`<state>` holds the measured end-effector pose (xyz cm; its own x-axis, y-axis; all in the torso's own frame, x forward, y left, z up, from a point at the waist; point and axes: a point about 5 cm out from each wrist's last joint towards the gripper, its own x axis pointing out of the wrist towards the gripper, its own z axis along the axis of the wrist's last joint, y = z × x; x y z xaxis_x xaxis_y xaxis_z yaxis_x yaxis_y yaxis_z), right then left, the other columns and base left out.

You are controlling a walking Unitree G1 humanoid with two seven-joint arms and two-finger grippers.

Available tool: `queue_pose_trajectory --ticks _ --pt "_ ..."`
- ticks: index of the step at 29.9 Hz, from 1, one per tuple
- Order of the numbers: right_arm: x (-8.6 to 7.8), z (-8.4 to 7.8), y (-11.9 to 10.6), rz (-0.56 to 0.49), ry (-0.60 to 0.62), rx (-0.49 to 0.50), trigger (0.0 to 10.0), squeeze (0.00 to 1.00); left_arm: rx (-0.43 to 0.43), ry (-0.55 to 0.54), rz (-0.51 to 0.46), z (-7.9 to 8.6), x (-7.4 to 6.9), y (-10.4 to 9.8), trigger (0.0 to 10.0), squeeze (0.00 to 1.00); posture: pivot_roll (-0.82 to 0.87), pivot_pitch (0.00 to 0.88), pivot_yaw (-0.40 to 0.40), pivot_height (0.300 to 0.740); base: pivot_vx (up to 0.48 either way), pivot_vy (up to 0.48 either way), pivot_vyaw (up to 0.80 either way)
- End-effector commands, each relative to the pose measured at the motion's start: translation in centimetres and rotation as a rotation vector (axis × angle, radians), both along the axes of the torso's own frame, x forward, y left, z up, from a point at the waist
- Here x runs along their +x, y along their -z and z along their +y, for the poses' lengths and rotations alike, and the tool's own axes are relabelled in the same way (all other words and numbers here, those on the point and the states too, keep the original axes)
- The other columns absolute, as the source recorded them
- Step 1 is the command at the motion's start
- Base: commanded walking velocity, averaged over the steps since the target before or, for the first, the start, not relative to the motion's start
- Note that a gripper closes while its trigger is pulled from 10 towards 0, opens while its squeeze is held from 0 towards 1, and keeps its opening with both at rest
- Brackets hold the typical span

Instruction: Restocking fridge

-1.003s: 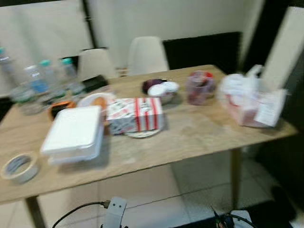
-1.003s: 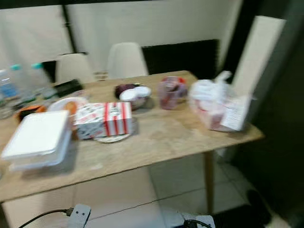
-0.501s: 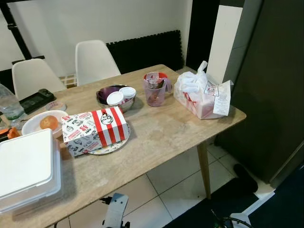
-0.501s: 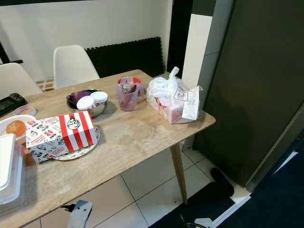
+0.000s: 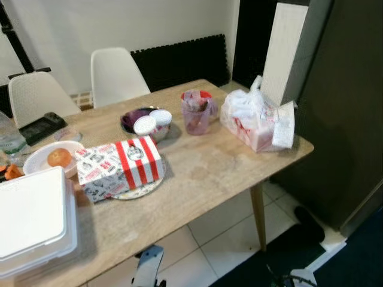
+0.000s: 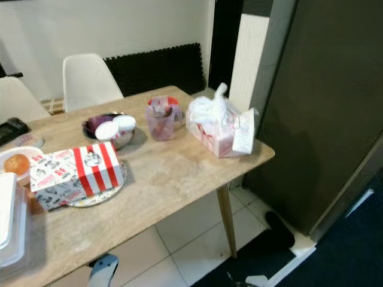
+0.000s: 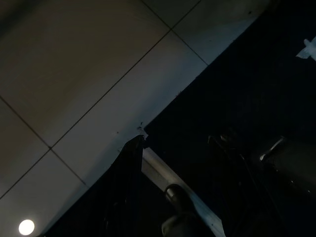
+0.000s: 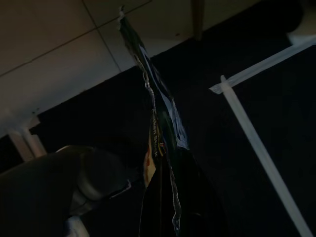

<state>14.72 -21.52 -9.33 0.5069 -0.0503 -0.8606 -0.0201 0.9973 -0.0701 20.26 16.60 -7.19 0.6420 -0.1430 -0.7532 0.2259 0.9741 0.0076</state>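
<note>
- Several foods wait on the wooden table (image 5: 209,173), and we take the tall dark door (image 5: 347,107) just beside its right end for the fridge; it stands closed.
- Nearest to that door, on the right end of the table, sits a white plastic bag (image 5: 254,119) with a paper slip hanging on it.
- To its left we see a pink cup (image 5: 196,112), then a dark bowl (image 5: 134,116) that holds two small white tubs (image 5: 152,121).
- Closer to us, a red-and-white striped box (image 5: 119,167) lies on a plate (image 5: 143,188).
- At the left, a white bowl (image 5: 36,161) holds an orange (image 5: 58,157), and a clear plastic box with a white lid lies shut near the front edge.
- Two white chairs (image 5: 116,75) stand behind the table.
- The left gripper (image 7: 129,197) hangs low over pale floor tiles and a dark mat; the picture is dark, but we can tell it is empty.
- The right gripper (image 8: 163,197) also hangs over tiles and the dark mat, and it holds a dark, crumpled printed bag.
</note>
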Motion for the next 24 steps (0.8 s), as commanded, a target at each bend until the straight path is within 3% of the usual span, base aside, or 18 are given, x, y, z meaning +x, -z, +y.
queue_pose_trajectory --ticks 1,8,17,24 --pt "0.09 0.15 -0.03 -0.015 -0.001 0.005 10.0 0.00 0.008 -0.001 0.024 0.24 -0.60 0.34 10.0 0.00 -0.08 0.018 0.031 0.740 0.000 0.000 -0.79" --pt "0.15 0.19 -0.07 -0.025 -0.008 0.008 10.0 0.00 0.006 -0.001 0.021 0.24 -0.60 0.31 10.0 0.00 -0.08 0.019 0.030 0.740 0.000 0.000 -0.79" --pt "-0.03 0.54 0.08 -0.012 -0.043 -0.007 10.0 0.00 -0.007 -0.001 0.021 0.21 -0.51 0.24 10.0 0.00 -0.07 0.027 0.031 0.740 0.000 0.000 0.00" --pt "-0.35 0.49 0.20 -0.006 -0.037 -0.008 10.0 0.00 -0.014 -0.003 0.012 0.19 -0.42 0.16 10.0 0.00 -0.07 0.034 0.032 0.740 0.000 -0.452 0.00"
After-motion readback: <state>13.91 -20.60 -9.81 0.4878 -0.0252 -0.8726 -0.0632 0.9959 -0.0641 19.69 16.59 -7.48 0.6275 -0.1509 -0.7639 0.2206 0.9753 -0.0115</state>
